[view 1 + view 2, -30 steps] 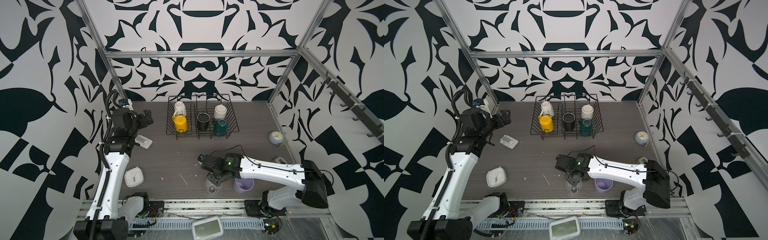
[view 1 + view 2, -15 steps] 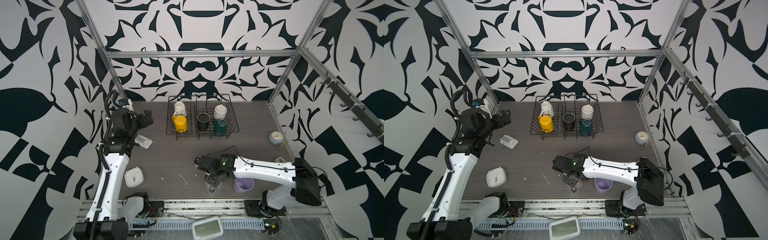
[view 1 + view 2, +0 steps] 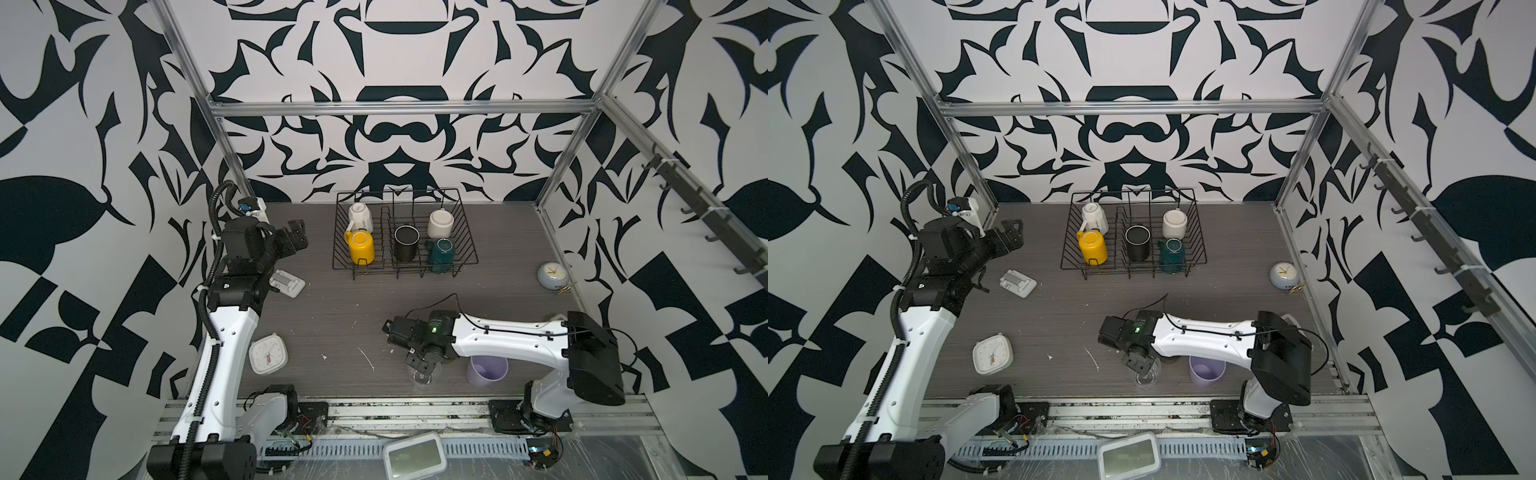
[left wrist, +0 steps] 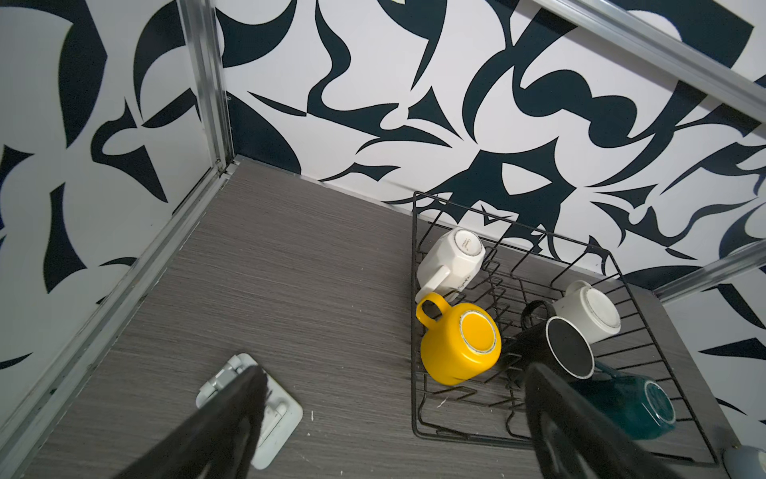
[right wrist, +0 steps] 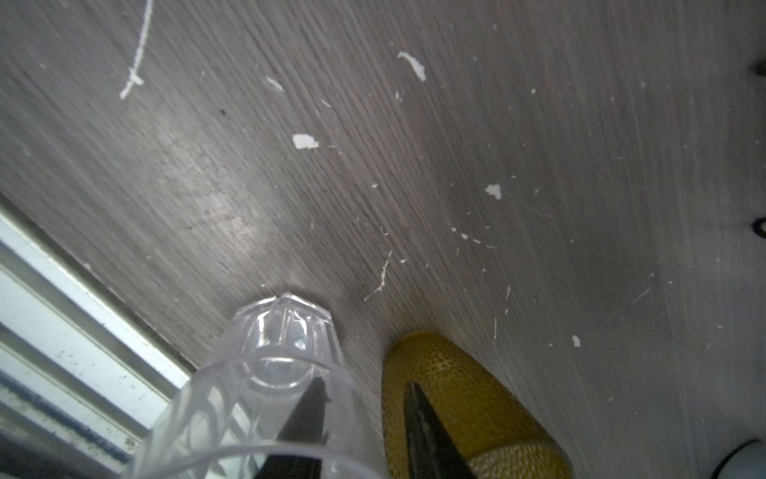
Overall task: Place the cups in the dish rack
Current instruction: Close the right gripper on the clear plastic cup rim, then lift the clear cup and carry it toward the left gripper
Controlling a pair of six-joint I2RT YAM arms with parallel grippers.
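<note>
Dish rack (image 4: 413, 398): black wire rectangular basket at the far side of the grey wood-grain table (image 3: 340, 316), holding 5 glazed mugs: faceted white (image 3: 360, 216), yellow (image 3: 361, 248), black (image 3: 406, 244), smooth white (image 3: 440, 223), teal (image 3: 440, 252). Clear glass (image 5: 286, 331): cut-pattern, standing near the front rail. Amber glass (image 5: 452, 385): mesh-textured, just beside it. Lilac tumbler (image 3: 487, 371): smooth, upright, near both. Right gripper (image 3: 423, 368): fingers narrow, 1 inside the clear glass, 1 outside its wall; whether they pinch it cannot be told. Left gripper (image 3: 298, 237): fingers wide apart, empty, above the table left of the rack.
</note>
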